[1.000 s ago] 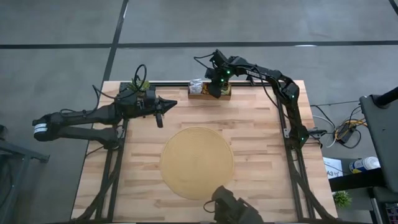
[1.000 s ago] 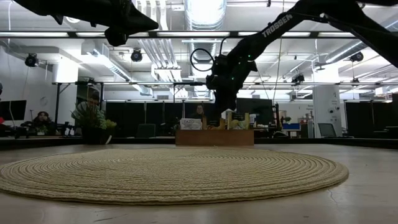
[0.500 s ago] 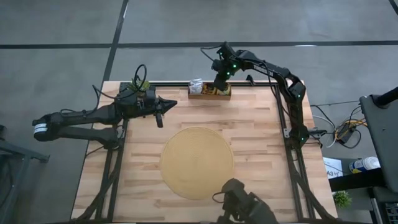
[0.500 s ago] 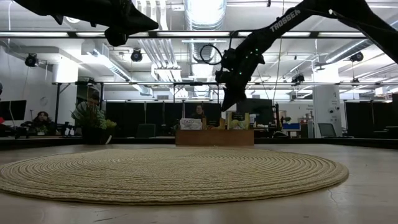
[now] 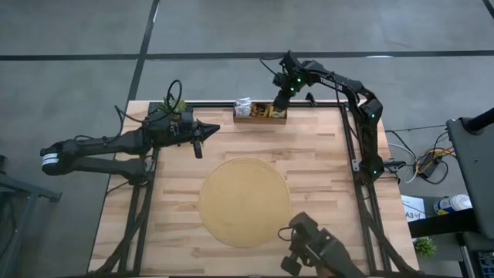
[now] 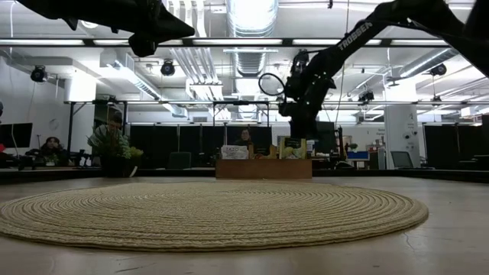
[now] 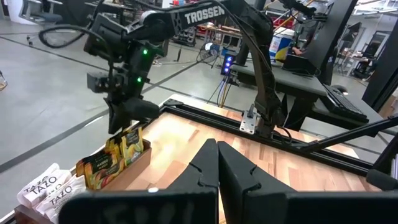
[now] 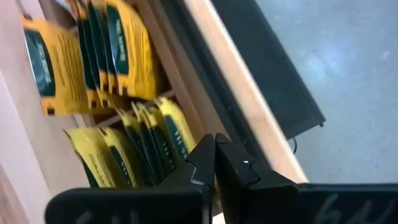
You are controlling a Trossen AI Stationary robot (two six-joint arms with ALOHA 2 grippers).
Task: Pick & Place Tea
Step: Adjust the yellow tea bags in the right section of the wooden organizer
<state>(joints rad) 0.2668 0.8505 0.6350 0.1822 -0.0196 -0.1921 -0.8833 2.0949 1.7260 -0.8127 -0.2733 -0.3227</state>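
The tea stands upright in a small wooden tray (image 5: 260, 114) at the table's far edge. Its sachets are yellow and dark green (image 8: 118, 56) on the right and white (image 7: 46, 186) on the left. My right gripper (image 5: 279, 99) is shut and slants down just over the right-hand compartment's sachets (image 6: 293, 147), with nothing between its fingers (image 8: 214, 155). The left wrist view shows it (image 7: 126, 118) above the tray (image 7: 115, 171). My left gripper (image 5: 198, 144) waits shut and level over the table's left part, its fingers (image 7: 217, 163) empty.
A large round woven mat (image 5: 244, 202) lies flat in the table's middle, and the low view shows it broad across the front (image 6: 206, 214). A small green plant (image 5: 174, 104) sits at the far left corner. A dark object (image 5: 315, 247) juts over the near edge.
My right gripper has gone toward the table's right edge along the tray, from its middle to its right-hand end, turning somewhat as it went and staying shut. The dark object at the near edge has shifted to the right.
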